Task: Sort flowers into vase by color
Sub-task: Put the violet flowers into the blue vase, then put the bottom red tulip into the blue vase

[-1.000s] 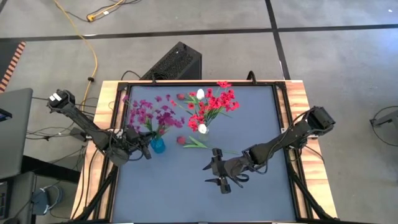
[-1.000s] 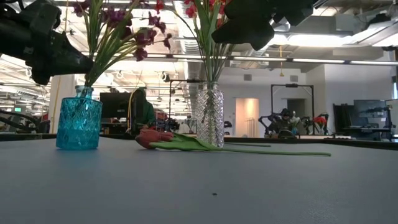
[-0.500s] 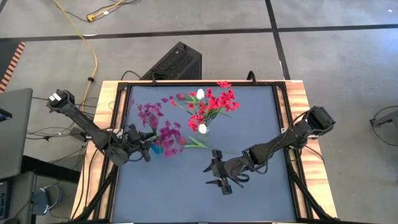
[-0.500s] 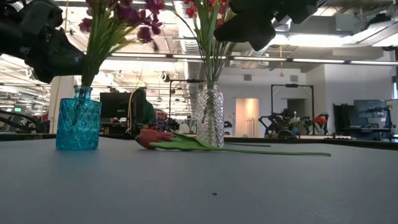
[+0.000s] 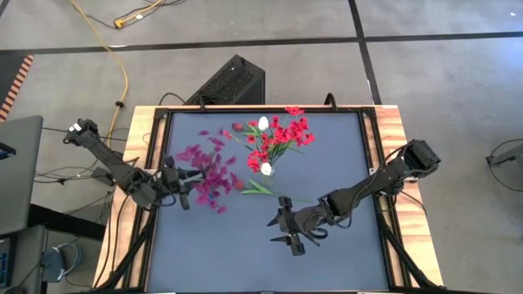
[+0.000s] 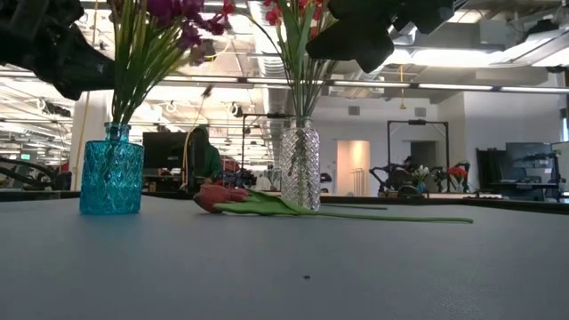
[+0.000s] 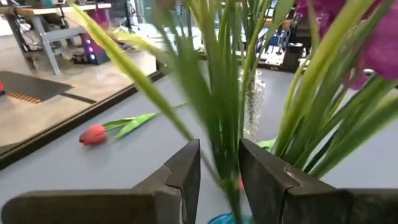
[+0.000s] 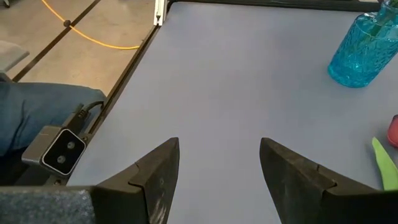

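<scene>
Two jaws of the left gripper [image 7: 219, 177] are partly open around the green stems of the magenta-purple flowers [image 5: 206, 171], which stand in the blue vase [image 6: 111, 172]; the stem ends are seen reaching down into that vase in the low view. Beyond these jaws the clear vase [image 6: 300, 166] is seen, filled with red flowers [image 5: 282, 135] and white buds [image 5: 265, 168]. Between the two vases a pink-red tulip [image 6: 222, 197] lies flat on the counter [image 5: 343, 147], its long stem stretched out past the clear vase. A second tulip [image 7: 93, 134] is seen lying farther off. The right gripper [image 8: 219, 163] is held released and empty above bare counter, well apart from the vases.
</scene>
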Available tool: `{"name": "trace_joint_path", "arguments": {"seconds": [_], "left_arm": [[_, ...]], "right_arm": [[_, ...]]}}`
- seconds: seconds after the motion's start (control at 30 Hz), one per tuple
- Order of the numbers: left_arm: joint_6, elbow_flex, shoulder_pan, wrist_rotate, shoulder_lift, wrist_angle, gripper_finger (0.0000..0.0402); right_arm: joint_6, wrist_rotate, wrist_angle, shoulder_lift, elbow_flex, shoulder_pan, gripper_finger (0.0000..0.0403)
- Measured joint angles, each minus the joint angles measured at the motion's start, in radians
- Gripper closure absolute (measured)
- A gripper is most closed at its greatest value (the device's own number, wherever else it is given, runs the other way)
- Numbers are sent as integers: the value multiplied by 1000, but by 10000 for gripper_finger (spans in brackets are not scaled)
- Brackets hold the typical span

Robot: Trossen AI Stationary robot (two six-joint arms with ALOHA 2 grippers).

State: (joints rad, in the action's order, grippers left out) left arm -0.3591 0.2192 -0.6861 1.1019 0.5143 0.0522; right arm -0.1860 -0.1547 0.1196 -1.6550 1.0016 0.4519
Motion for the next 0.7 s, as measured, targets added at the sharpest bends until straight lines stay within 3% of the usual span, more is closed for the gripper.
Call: {"name": "trace_joint_path", "arguments": {"seconds": [0.2, 0.33, 0.57, 0.7], "left_arm": [[-98, 0, 0, -41, -112, 181, 303], [-165, 1, 0, -97, -156, 269, 303], [-344, 111, 0, -215, -140, 545, 303], [-417, 175, 0, -285, -96, 641, 303]], "right_arm": [[-1, 0, -26, 0, 1, 0, 155], [-7, 0, -135, 8, 2, -3, 155], [-50, -9, -267, 15, -10, -38, 156], [-82, -66, -330, 15, -38, -71, 165]]}}
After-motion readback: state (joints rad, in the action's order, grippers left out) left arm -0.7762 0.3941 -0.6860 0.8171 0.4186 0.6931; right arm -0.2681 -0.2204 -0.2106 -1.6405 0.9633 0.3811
